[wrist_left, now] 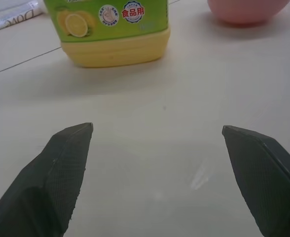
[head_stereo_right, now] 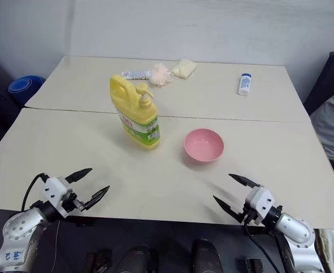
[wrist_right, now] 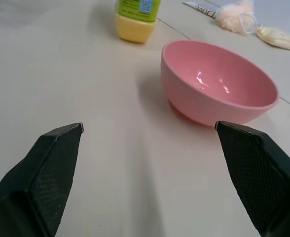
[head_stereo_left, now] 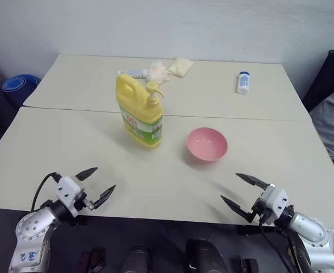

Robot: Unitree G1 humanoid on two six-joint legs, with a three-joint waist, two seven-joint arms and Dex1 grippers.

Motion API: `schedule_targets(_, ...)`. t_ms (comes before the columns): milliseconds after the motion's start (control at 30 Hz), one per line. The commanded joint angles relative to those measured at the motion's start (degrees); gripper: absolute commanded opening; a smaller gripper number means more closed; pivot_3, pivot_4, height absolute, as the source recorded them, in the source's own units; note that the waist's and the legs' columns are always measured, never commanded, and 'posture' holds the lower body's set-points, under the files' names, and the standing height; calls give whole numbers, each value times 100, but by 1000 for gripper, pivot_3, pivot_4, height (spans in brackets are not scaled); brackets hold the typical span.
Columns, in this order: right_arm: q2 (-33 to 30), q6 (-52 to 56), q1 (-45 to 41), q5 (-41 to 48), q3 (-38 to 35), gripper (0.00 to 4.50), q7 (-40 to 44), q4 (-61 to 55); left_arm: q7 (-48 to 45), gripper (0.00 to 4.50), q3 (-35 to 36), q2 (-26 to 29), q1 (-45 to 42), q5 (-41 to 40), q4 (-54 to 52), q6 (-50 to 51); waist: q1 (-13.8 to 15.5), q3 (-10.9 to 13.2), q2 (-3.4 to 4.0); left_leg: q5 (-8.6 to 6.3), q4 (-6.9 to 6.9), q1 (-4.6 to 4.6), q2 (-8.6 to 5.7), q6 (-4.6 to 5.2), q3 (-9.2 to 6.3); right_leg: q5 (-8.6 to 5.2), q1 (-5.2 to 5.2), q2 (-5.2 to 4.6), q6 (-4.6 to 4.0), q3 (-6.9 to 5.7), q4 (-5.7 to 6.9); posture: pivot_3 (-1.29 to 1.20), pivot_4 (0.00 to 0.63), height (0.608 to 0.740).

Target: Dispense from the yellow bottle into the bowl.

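Yellow bottle: standing upright mid-table, just left of the bowl. Left gripper and right gripper: both being held wide apart, empty, near the front edge.

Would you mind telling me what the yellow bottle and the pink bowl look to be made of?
Yellow bottle: likely opaque moulded plastic with a smooth, slightly glossy finish and a printed label. Bowl: probably glossy plastic, judging by the bright highlights inside.

I count one yellow bottle, one bowl, one small white bottle, and my two grippers.
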Motion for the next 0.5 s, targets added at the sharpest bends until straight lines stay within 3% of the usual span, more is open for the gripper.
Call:
schedule_targets(33,-8,-12,-60,87,-47,4500,-12,-83,160,4461,59,61,-65,-96,-372,425,-12,0,0,0,0,1,1,0,2,0,0,1,0,2,0,0,150,740)
schedule_targets(100,21,184,-193,170,-12,4500,-66,-240,139,4461,72,67,-37,-107,-461,495,-16,0,0,0,0,3,5,0,1,0,0,2,0,2,1,0,150,740)
schedule_targets(267,18,1653,-766,452,465,4500,-212,-1173,-534,4461,470,201,-1,-1325,-1017,1011,-5,0,0,0,1,4,9,-1,-2,0,0,-3,0,5,2,0,150,740)
schedule_targets(500,331,3368,-2224,-394,1221,4500,-1147,-1044,-1108,4461,423,882,-503,-2051,-1707,1915,17,1,2,0,21,-16,-2,-1,-23,0,0,-10,0,8,2,0,150,740)
